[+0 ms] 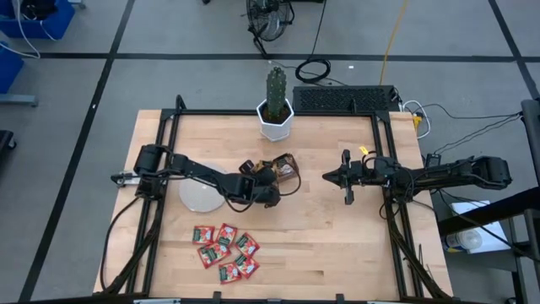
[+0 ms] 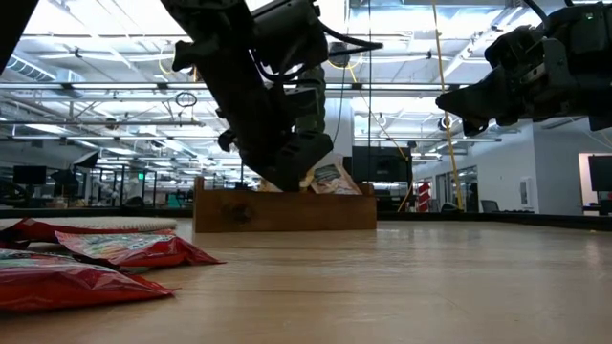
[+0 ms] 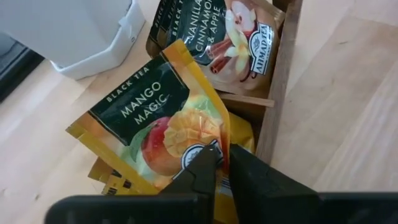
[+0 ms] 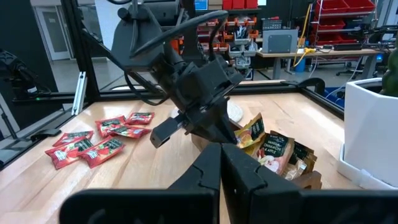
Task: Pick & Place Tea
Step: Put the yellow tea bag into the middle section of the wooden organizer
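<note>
My left claw (image 3: 222, 163), fingers nearly together, pinches the lower edge of a mango sachet (image 3: 163, 118) over the tray (image 3: 278, 93), red sachets (image 1: 225, 247) lying in front of it, while my right claw (image 1: 327, 176) waits shut, well apart.

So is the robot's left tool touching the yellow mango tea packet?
Touching. In the left wrist view the left tool has its two dark fingers pinched on the lower edge of the mango tea packet, a small gap showing between the fingers.
</note>
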Controlling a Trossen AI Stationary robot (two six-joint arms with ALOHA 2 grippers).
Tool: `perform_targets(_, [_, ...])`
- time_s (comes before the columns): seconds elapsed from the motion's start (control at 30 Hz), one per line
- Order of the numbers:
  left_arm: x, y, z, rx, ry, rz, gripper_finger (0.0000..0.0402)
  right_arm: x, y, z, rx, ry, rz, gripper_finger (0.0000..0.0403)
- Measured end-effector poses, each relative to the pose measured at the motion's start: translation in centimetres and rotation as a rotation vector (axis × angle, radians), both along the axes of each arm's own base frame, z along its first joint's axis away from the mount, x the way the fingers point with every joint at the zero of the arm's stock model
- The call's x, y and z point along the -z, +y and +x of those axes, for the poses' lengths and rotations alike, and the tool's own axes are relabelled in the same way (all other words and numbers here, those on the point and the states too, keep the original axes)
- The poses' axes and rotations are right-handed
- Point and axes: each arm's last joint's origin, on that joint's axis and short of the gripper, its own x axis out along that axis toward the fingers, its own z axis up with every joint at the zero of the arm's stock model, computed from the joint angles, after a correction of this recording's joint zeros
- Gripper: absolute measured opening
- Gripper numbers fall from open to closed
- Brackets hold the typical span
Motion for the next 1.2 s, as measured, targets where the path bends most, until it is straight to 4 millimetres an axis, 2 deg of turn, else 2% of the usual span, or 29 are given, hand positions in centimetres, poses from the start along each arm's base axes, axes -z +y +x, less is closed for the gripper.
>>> perform_targets(0.33, [-0.2,-0.3,0.1,0.054,0.018,0.029,0.0158,0.0,0.0,0.0,0.0,0.0,0.0,0.0])
perform_targets(0.5, [-0.7,-0.5,-0.1,0.088,0.033,0.04,0.0193,0.0,0.0,0.0,0.0,0.0,0.0,0.0])
perform_targets(0.83, [-4.1,-0.9,-0.8,0.177,0.008,0.092,0.0209,0.0,0.0,0.0,0.0,0.0,0.0,0.0])
perform_targets(1.1, [-4.2,0.3,-0.7,0.151,0.018,0.101,0.0209,0.0,0.0,0.0,0.0,0.0,0.0,0.0])
perform_targets(1.2, [-4.4,0.5,-1.0,0.199,0.084,0.141,0.0209,0.0,0.0,0.0,0.0,0.0,0.0,0.0])
